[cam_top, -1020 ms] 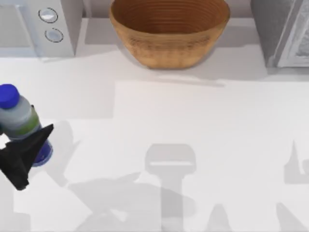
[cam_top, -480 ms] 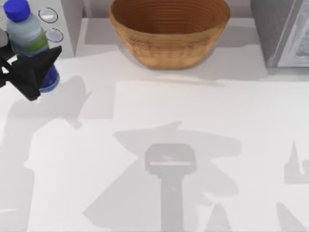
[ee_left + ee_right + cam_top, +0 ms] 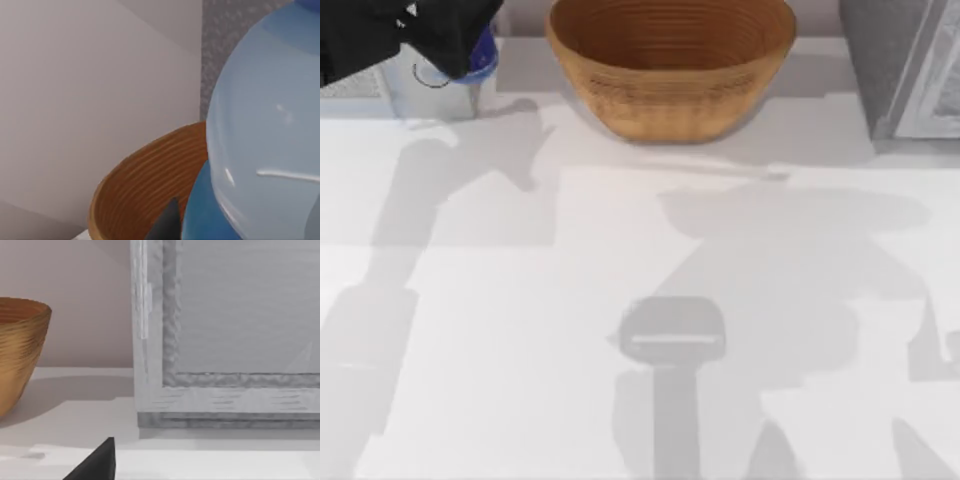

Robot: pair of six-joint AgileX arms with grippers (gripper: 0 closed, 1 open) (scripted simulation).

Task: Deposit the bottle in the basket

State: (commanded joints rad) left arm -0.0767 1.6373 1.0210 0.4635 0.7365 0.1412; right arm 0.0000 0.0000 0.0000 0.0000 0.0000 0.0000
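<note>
Bottle: the bottle (image 3: 480,55) is held in the air at the far left corner of the table, above the grey appliance (image 3: 430,85) that stands there. From above, a blue part of it shows under the dark arm. It is to the left of the basket and apart from it.
Left gripper: the left gripper (image 3: 445,45) carries the bottle, with its jaws clamped on the bottle's body.
Basket: the basket (image 3: 670,65) stands at the far middle of the table, open upward, and nothing shows in the part of its inside that can be seen.
Step in hand: I judge this as the carry, with the bottle lifted and not yet over the basket.
Next move: it calls for a travel toward the right, until the bottle is above the basket's opening and higher than its rim, and then a release.
Left wrist view: the bottle's clear body (image 3: 265,130) is very near, with the basket's ribbed wall (image 3: 145,195) behind it.
Right arm: it is parked at the right side; a dark fingertip (image 3: 95,462) shows near a grey cabinet (image 3: 225,340).
Right jaws: I cannot tell if they are apart or together.
</note>
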